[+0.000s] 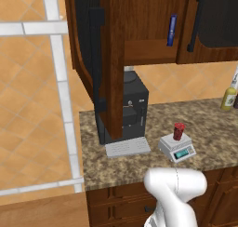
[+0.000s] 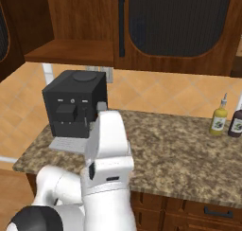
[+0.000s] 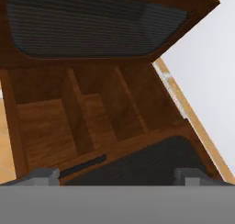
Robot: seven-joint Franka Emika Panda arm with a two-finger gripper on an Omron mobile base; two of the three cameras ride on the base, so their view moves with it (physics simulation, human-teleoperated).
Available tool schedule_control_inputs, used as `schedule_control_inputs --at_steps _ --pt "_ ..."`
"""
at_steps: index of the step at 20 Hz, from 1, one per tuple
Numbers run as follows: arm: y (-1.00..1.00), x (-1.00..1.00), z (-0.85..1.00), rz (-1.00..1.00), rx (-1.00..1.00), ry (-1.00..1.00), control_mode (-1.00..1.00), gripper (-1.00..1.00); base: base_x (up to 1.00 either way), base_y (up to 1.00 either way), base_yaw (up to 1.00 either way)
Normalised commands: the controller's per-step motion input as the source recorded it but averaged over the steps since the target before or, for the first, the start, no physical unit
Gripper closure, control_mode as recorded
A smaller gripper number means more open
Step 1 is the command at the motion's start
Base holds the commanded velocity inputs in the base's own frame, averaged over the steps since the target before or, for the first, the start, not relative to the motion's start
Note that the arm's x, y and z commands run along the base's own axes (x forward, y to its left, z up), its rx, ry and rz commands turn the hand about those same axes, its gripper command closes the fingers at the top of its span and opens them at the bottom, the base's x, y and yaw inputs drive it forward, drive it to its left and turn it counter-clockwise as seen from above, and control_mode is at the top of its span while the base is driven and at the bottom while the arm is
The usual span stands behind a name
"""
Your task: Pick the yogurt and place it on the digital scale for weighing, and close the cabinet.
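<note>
Sitting on the digital scale [image 1: 176, 148] on the table [image 1: 139, 168], the yogurt [image 1: 179, 131] is done. The jaws are wide open and empty, facing the open cabinet door [image 3: 137, 161]; next comes pushing it shut.

So the white arm [image 2: 106, 178] comes up from the near edge, with a chunky link leaning forward in the right base view and a rounded elbow [image 1: 175, 184] showing low in the left one. In the hand view the gripper [image 3: 117, 175] has its two fingers [image 3: 43, 175] spread wide apart, nothing between them.
</note>
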Motion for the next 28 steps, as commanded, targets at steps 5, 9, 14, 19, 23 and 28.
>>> schedule_control_inputs --at_steps 5,9,14,19,23,28 --pt "1.0 -0.91 -0.37 -0.18 0.06 -0.22 -1.0 -1.0 0.0 0.0 0.0" --pt "1.0 -0.54 -0.64 -0.19 0.04 -0.28 -1.0 -1.0 0.0 0.0 0.0" --pt "1.0 -0.49 -0.66 -0.09 0.01 -0.18 -1.0 -1.0 0.0 0.0 0.0" --pt "1.0 0.0 -0.99 -0.08 0.02 0.0 -1.0 -1.0 0.0 0.0 0.0" --pt "1.0 0.1 -0.99 -0.06 0.0 0.02 -1.0 -1.0 0.0 0.0 0.0" --pt "1.0 0.19 -0.66 -0.1 0.0 0.0 -1.0 -1.0 0.0 0.0 0.0"
